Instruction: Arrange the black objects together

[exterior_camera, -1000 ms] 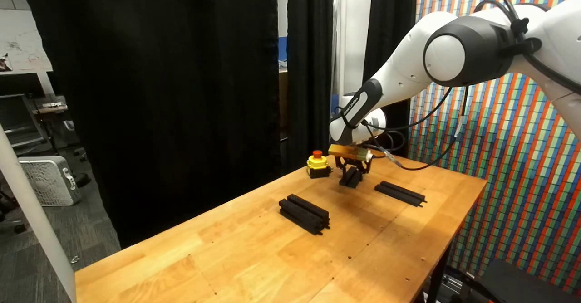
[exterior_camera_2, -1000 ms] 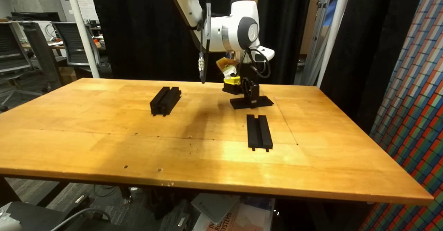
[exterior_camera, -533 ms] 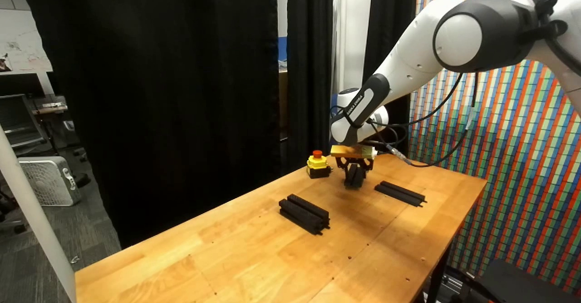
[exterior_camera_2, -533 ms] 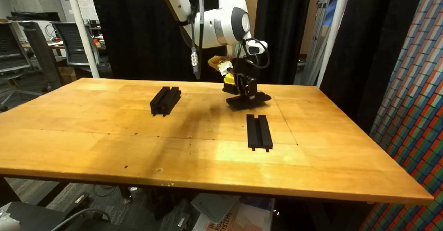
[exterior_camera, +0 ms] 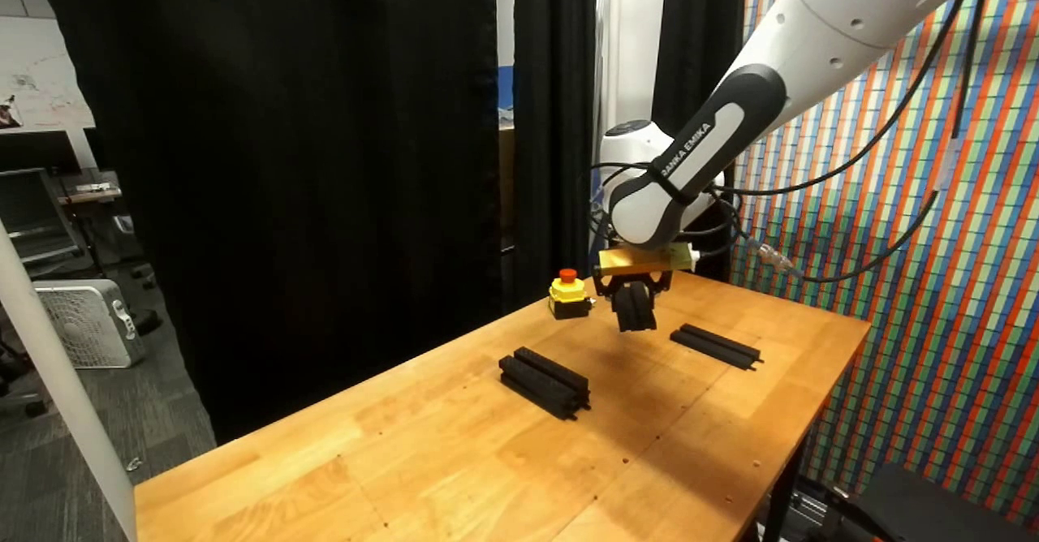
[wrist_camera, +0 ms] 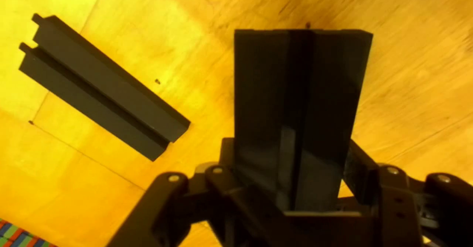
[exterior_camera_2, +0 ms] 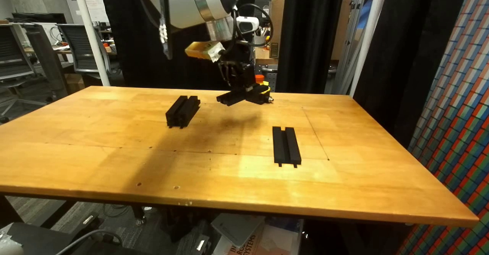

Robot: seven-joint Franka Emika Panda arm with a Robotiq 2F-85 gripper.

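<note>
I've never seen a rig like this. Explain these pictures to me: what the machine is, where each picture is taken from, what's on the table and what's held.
The machine is a single white robot arm ending in black fingers. Two pictures come from cameras outside the robot, viewing the table from different places. The remaining one is from a camera on the arm's wrist, looking past the fingers.

The fingers are closed on a grooved black piece, two bars side by side, held above the wood.

On the table lie a similar flat black piece, a thicker black block that looks like such pieces stacked, and a yellow button box with a red top. The black pieces are not yet together, which is the job here.
</note>
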